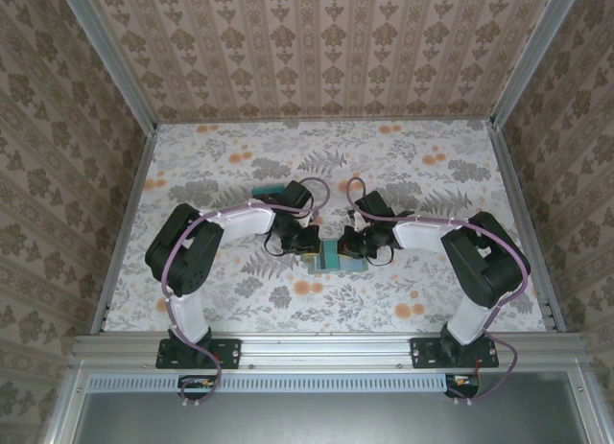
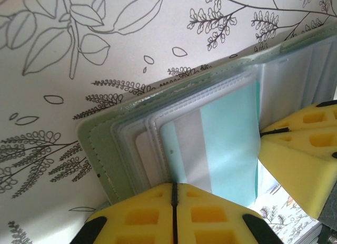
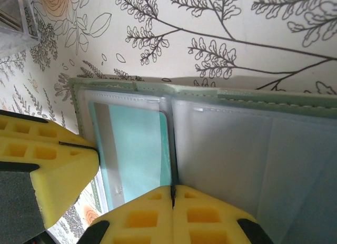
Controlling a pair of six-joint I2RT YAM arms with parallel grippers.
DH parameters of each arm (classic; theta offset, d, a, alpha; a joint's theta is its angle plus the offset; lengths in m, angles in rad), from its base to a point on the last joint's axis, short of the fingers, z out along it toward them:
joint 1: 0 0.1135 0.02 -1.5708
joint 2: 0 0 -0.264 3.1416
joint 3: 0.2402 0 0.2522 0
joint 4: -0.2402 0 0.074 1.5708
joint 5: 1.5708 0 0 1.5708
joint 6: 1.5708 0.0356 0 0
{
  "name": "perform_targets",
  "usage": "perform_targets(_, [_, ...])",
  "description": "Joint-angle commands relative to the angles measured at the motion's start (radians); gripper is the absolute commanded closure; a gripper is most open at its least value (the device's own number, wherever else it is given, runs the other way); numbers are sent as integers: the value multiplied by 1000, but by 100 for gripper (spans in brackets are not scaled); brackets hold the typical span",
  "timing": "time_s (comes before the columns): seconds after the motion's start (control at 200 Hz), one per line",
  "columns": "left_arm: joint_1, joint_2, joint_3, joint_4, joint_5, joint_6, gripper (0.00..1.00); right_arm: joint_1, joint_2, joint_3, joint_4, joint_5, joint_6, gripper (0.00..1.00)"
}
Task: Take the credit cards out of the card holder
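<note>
left claw [image 2: 173, 189] pinched shut on card holder [image 2: 100, 159] edge. teal credit card [image 2: 231, 133] sits just ahead. right claw [image 3: 172, 191] likewise clamps the card holder.

The soft grey-green bifold card holder [image 1: 332, 260] is hemmed in: the left gripper [image 2: 174, 195] clamps its left edge, the right gripper [image 3: 172, 195] its middle fold. A teal rectangular object [image 1: 271, 192] sits beyond-left. The floral-print table [image 1: 317, 310] nearer than the holder lies open

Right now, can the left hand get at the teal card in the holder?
Probably yes: the card holder lies open, the shut left hand rests its tips at the teal card, and the right hand sits off it, though a clear sleeve covers the card.
</note>
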Motion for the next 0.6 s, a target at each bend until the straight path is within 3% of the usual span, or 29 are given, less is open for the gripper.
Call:
perform_targets(0.0, [7, 31, -4, -53, -33, 25, 92, -9, -15, -5, -30, -3, -7, 100])
perform_targets(0.425, [14, 22, -24, -48, -30, 37, 92, -43, -58, -36, -6, -16, 1, 100])
perform_targets(0.595, [13, 14, -26, -45, -26, 38, 92, -15, -49, -24, 9, -14, 13, 93])
